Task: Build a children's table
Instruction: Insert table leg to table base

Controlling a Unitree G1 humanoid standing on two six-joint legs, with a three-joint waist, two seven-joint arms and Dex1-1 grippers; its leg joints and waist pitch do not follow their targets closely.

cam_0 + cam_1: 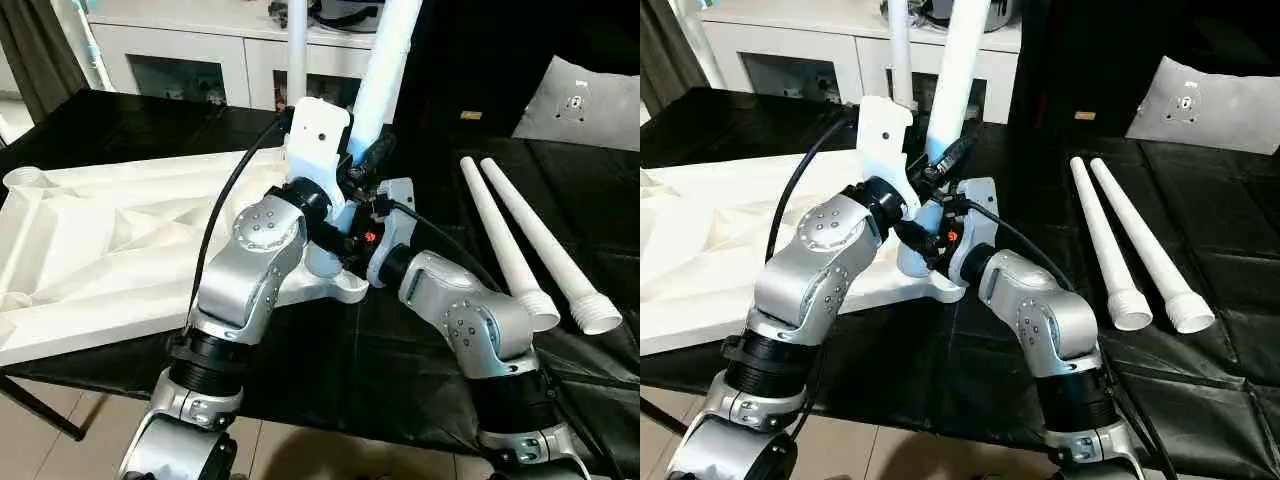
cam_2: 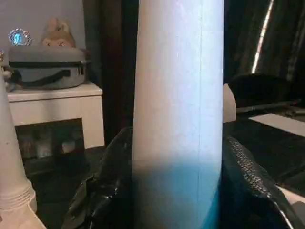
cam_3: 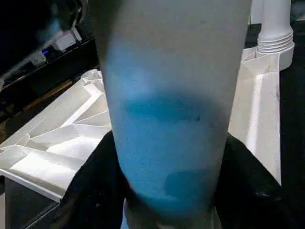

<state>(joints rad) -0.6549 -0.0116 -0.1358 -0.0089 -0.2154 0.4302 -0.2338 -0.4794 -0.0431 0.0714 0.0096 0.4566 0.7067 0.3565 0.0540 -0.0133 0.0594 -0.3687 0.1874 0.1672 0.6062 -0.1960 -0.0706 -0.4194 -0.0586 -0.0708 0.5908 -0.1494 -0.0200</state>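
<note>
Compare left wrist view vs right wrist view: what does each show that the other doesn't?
Left wrist: a white cabinet with a grey case and a stuffed toy on top. Right wrist: the ribbed underside of the white plastic tabletop, and another white leg standing in a corner socket. Both: the white tapered tubular leg up close, with black fingers on either side of it.

Top left on table; two legs right; two legs upright, probably socketed, between.
</note>
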